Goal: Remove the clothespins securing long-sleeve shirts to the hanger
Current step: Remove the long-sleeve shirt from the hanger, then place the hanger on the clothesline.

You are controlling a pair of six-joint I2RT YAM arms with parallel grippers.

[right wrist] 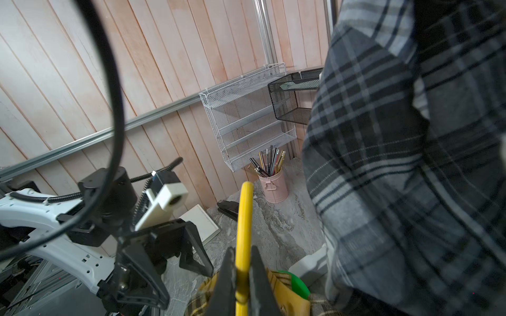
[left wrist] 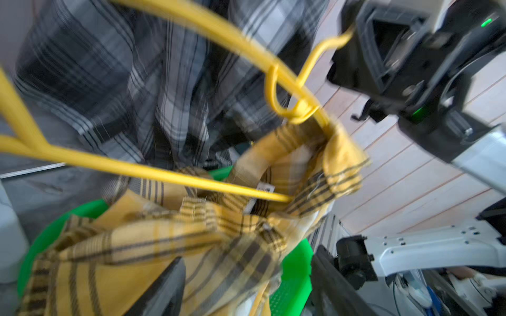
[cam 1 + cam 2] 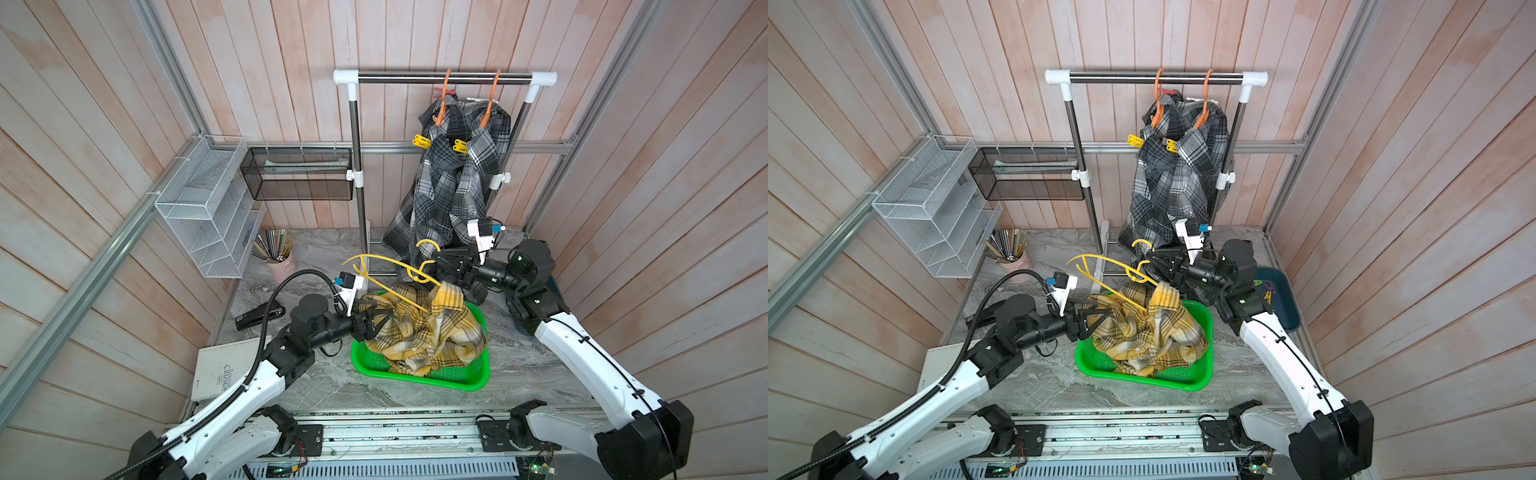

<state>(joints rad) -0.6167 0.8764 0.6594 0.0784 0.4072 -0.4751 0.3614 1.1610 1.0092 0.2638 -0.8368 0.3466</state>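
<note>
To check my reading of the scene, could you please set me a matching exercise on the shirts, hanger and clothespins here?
1 yellow shirt
2 yellow hanger
3 grey shirts
4 yellow clothespins

A clipped onto the grey shirts
B gripped by the right gripper
C heaped in the green basket
D hanging from the rail on orange hangers

Pairs: 1-C, 2-B, 3-D, 4-A
</note>
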